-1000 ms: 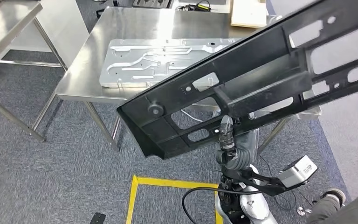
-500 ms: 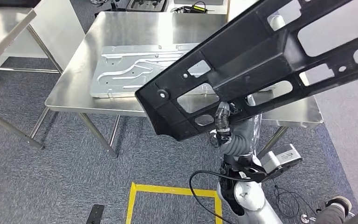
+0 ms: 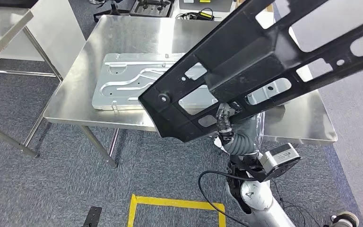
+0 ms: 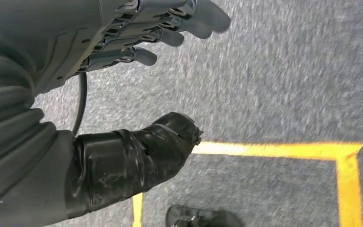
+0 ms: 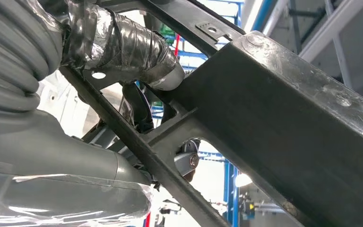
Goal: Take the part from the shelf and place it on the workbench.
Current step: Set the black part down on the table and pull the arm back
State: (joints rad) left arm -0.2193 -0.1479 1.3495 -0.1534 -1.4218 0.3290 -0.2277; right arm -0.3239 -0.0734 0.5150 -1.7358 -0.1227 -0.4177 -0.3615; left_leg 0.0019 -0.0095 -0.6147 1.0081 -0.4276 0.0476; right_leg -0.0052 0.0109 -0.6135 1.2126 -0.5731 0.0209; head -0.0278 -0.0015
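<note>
I see a black part (image 3: 246, 61) above the brushed silver workbench (image 3: 123, 38). A pale silver stamped panel (image 3: 123, 85) lies there. The carpet (image 3: 52, 189) is speckled grey-blue, with yellow floor tape (image 3: 170, 202). My left hand (image 4: 123, 42) is grey, its thumb wrapped black.
</note>
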